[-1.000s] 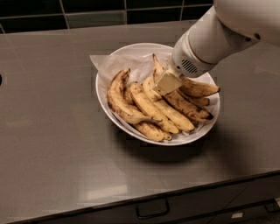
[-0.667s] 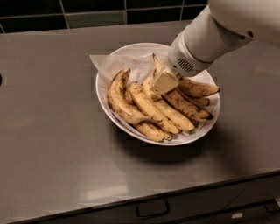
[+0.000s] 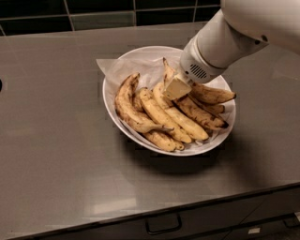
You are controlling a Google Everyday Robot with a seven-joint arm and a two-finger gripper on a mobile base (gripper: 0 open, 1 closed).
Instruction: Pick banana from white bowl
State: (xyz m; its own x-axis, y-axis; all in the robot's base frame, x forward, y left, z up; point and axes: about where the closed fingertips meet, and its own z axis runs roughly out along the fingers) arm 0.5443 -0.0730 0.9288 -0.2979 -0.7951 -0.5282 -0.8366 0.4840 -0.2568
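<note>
The white bowl (image 3: 136,55), wide and lined with crumpled white paper, sits mid-counter and holds several bananas. The long, slim, brown-streaked banana (image 3: 202,114) runs from a pointed stem at the bowl's back to a blackened tip at the right rim. Its middle is hidden under the gripper. The gripper (image 3: 176,88), on a white arm coming in from the upper right, is down in the bowl, right at this banana's upper part. Cleaner, plumper bananas (image 3: 174,118) lie just to the left.
A curved spotted banana (image 3: 125,108) lies along the bowl's left side. The grey counter (image 3: 56,140) surrounds the bowl. A dark tiled wall (image 3: 93,11) runs along the back. Drawer fronts with a handle (image 3: 163,224) are below the front edge.
The arm has leaned slightly to the left. The gripper tip stays at the same spot in the bowl. The bananas have not moved.
</note>
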